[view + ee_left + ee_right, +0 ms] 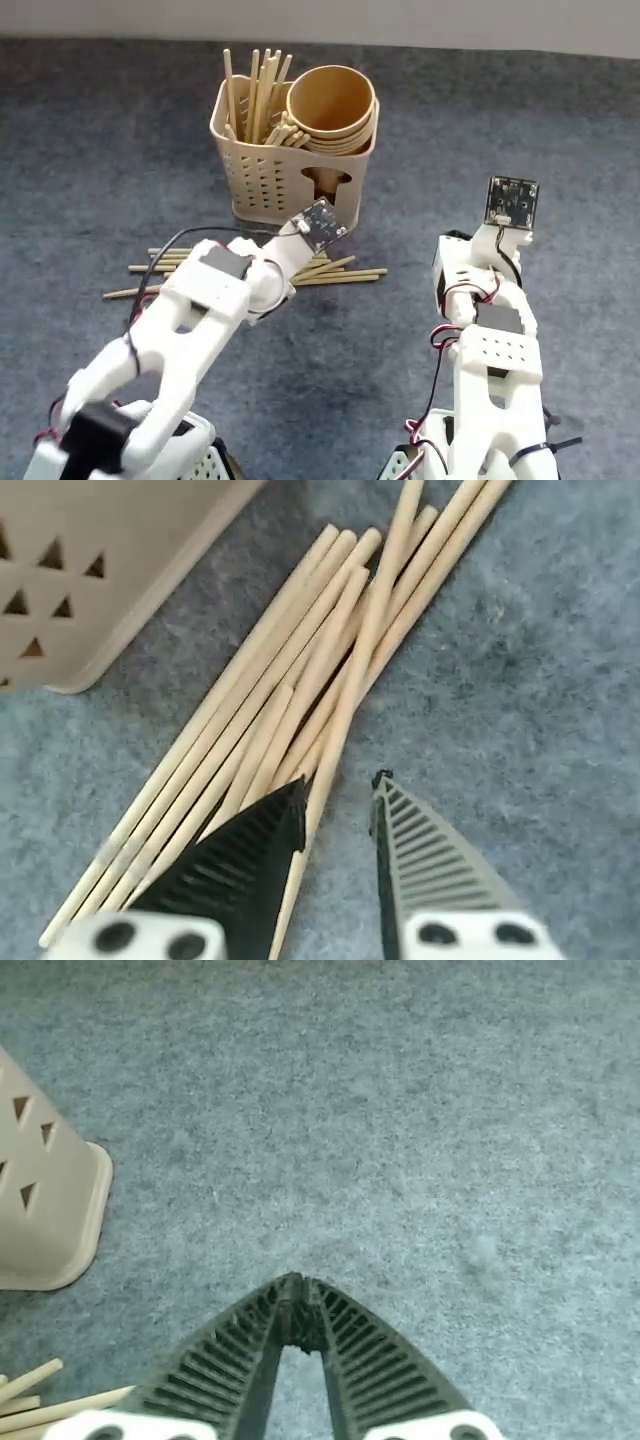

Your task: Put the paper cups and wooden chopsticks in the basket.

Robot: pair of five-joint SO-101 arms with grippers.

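A beige slotted basket [285, 170] stands at the back with stacked paper cups [332, 100] and several upright wooden chopsticks [255, 95] inside. More chopsticks [340, 272] lie flat on the carpet in front of it. In the left wrist view this loose bundle of chopsticks [300, 690] runs beside the basket's corner [90, 570]. My left gripper [338, 800] is open just over it, and one stick lies between its fingers, close to the black one [262, 845]. My right gripper [300, 1295] is shut and holds nothing, over bare carpet to the right of the basket [40, 1200].
Grey carpet [520, 120] covers the whole table. The right arm [510, 205] stands well off to the right of the basket. Ends of the loose chopsticks [30, 1390] show in the right wrist view.
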